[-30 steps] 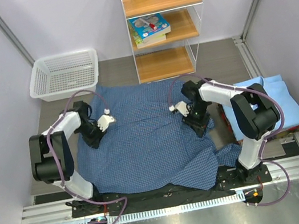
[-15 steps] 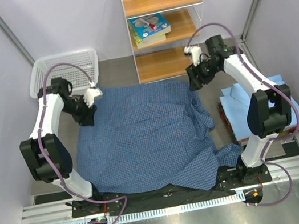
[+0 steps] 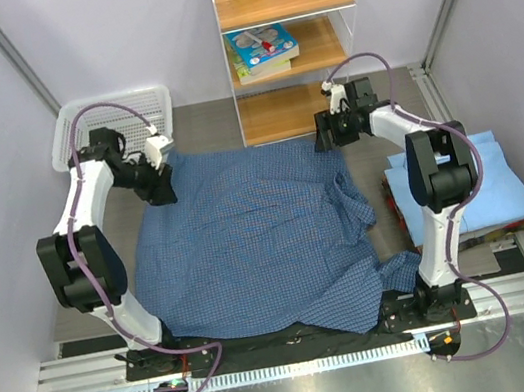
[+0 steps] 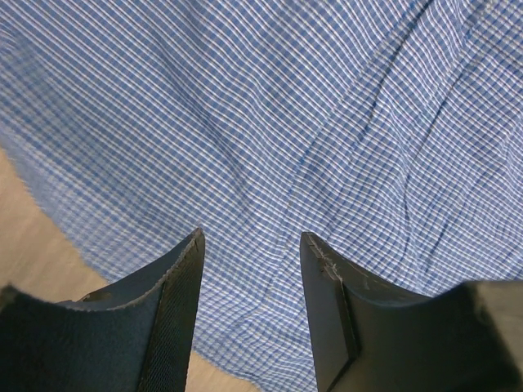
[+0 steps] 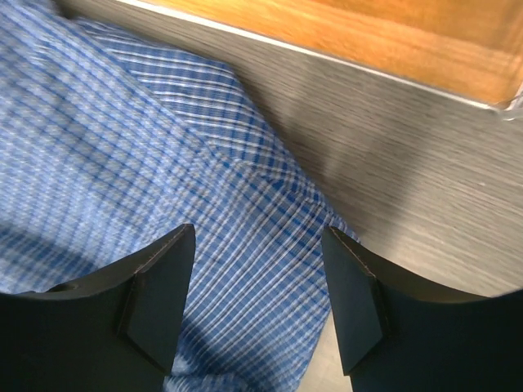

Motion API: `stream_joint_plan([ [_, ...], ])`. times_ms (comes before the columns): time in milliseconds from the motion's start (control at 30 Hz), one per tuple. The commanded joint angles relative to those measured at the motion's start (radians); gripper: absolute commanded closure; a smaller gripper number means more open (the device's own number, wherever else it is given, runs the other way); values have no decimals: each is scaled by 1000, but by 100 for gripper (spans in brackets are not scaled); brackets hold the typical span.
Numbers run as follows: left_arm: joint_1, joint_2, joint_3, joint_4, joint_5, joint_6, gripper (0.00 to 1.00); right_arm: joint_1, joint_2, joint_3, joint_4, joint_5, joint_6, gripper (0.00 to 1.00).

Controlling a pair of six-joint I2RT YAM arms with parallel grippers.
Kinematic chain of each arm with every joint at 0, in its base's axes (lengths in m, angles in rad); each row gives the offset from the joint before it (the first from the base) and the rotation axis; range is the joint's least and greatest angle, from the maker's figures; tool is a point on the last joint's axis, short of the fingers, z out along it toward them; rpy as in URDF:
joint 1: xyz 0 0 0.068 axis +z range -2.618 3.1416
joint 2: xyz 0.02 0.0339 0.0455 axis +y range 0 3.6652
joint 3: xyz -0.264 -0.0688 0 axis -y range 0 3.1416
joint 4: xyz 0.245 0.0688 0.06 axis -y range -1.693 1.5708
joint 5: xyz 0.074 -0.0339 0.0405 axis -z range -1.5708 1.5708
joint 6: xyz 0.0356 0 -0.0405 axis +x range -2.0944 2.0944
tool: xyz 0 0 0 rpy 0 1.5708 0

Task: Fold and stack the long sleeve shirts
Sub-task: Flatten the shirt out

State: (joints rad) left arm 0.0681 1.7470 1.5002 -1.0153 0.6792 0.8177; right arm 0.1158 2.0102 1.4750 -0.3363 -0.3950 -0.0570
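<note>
The dark blue checked shirt point(image 3: 255, 243) lies spread over the table. The plain light blue shirt point(image 3: 483, 182) lies folded at the right. My left gripper point(image 3: 160, 181) is open over the checked shirt's far left corner; the left wrist view shows the cloth point(image 4: 270, 122) between and below the fingers, with the bare table point(image 4: 33, 237) at the left. My right gripper point(image 3: 325, 136) is open over the far right corner; the right wrist view shows the checked cloth point(image 5: 212, 212) below the open jaws, next to the shelf base point(image 5: 368, 33).
A white mesh basket point(image 3: 113, 129) stands at the far left. A wooden shelf unit point(image 3: 287, 39) with books and bottles stands at the far middle. Grey walls close in both sides.
Both arms reached from the middle of the shirt out to its far corners. The shirt's far edge now lies flatter and wider. The right gripper is now low over the cloth.
</note>
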Motion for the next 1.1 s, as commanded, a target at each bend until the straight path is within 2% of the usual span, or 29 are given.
stream_joint_plan([
  [0,9,-69,-57,21,28,-11,48,-1,10,-21,137,1,-6,31],
  [133,10,-92,-97,23,11,-5,48,2,47,-41,163,-18,-27,30],
  [267,19,-92,-95,21,3,-5,48,7,68,-19,122,-85,-56,39],
  [300,21,-90,-87,18,2,-6,48,5,70,-15,99,-108,-67,44],
  [333,27,-84,-83,17,5,-14,48,10,68,-10,86,-131,-78,56],
  [367,30,-83,-78,15,6,-18,48,12,65,-5,77,-134,-95,64],
  [433,38,-81,-66,12,14,-28,48,13,61,2,39,-145,-115,70],
  [533,41,-86,-57,-14,33,-26,48,8,20,-11,23,-95,-162,55],
  [667,42,-113,-89,-2,40,-12,48,-21,7,-21,80,-42,-149,50],
  [767,41,-109,-92,3,36,-12,48,-36,45,16,108,-16,-95,35],
  [867,41,-87,-80,-3,34,-12,48,-34,93,53,111,-27,-67,31],
  [1067,56,-72,-84,9,20,-15,48,-22,139,84,51,-100,-78,32],
])
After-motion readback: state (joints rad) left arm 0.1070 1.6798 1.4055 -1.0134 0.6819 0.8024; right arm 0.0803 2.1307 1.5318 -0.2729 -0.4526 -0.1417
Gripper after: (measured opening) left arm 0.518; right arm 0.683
